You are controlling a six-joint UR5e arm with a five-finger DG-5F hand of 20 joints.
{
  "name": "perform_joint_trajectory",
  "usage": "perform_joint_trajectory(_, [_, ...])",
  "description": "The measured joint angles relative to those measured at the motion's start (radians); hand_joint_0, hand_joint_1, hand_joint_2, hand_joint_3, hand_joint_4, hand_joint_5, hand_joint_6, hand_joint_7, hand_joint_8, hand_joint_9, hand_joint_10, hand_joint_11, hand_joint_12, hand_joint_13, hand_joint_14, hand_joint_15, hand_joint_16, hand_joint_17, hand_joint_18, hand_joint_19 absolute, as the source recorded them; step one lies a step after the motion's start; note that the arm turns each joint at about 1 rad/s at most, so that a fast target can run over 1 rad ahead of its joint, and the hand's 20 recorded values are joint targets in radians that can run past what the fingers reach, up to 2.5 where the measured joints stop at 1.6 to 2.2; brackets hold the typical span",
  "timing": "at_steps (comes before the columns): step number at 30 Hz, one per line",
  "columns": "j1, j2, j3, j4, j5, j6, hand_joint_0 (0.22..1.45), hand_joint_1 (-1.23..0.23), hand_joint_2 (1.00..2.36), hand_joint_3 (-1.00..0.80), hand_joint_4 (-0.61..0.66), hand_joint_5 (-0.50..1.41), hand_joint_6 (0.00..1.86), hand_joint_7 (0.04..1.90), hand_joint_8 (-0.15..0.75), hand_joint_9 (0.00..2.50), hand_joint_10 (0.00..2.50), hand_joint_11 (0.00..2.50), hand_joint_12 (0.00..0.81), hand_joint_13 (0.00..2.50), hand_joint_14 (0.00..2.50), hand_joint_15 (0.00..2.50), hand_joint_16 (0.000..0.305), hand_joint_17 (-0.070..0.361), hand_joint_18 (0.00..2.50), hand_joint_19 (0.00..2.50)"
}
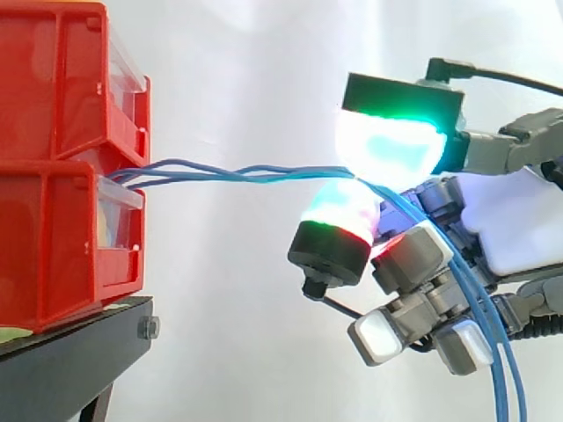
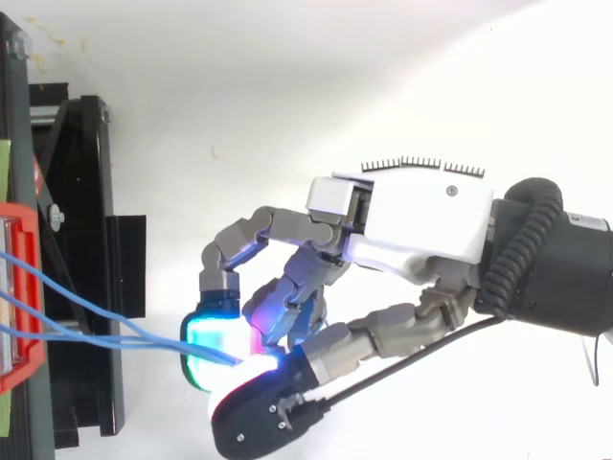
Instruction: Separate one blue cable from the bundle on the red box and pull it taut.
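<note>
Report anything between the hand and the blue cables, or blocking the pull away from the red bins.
Nothing visible. The hand pinches the blue cables between its pads; they span open air from the red bins.

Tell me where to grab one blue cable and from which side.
Best take the cable on its free span near the bin, where it lies apart from the others; at the hand they bunch. Come in opposite the bin, fingers above and below, since it runs roughly level.

The red bins (image 1: 62, 158) run off the edge at nine o'clock. The blue cables (image 1: 264, 174) leave at five o'clock, ends unseen; the hand (image 2: 421, 220) hides how many it pinches.
</note>
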Motion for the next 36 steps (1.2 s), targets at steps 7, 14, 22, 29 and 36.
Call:
perform_joint_trajectory(7, [0.000, 0.000, 0.000, -0.002, -0.002, 0.001, 0.51, -0.77, 1.00, -0.50, 0.13, -0.17, 0.87, 1.06, 0.365, 1.02, 0.02, 1.05, 0.400, 0.94, 0.02, 0.62, 0.050, 0.112, 1.04, 0.73])
perform_joint_trajectory(14, [0.000, 0.000, 0.000, -0.002, -0.003, 0.001, 0.54, -0.54, 1.00, -0.50, 0.14, -0.16, 0.85, 1.12, 0.375, 1.08, 0.02, 1.05, 0.411, 0.96, 0.02, 0.64, 0.051, 0.115, 1.05, 0.79])
perform_joint_trajectory(22, [0.000, 0.000, 0.001, -0.002, -0.003, 0.001, 0.61, -0.79, 1.02, -0.18, 0.07, -0.17, 0.87, 1.13, 0.371, 1.06, 0.02, 1.06, 0.410, 0.97, 0.02, 0.63, 0.051, 0.116, 1.07, 0.76])
perform_joint_trajectory(29, [0.000, 0.000, 0.008, -0.002, -0.002, 0.001, 0.72, -0.94, 1.02, -0.25, -0.06, -0.19, 0.89, 1.06, 0.327, 0.98, 0.02, 1.06, 0.379, 0.92, 0.02, 0.62, 0.046, 0.104, 1.00, 0.71])
perform_joint_trajectory(36, [0.000, 0.000, 0.011, -0.003, -0.002, 0.000, 0.81, -0.97, 1.01, -0.41, -0.10, -0.19, 0.89, 1.13, 0.315, 0.98, 0.02, 1.06, 0.366, 0.90, 0.02, 0.62, 0.044, 0.100, 0.96, 0.69])
